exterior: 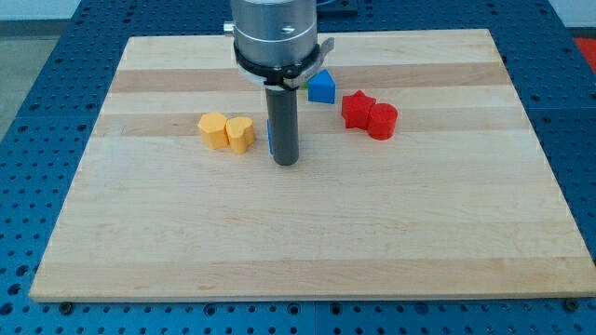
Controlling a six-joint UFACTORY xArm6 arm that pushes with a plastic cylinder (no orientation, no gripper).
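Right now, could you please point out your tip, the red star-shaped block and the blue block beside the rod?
my tip [285, 164]: camera view, rod's lower end.
red star-shaped block [355, 109]: camera view, top face.
blue block [322, 88]: camera view, front face.

A pale wooden board [307, 233] of joined strips lay on a blue perforated table [37, 177] dotted with regular holes. A light strip, perhaps floor or wall, showed at the view's top left. Lighting was even.
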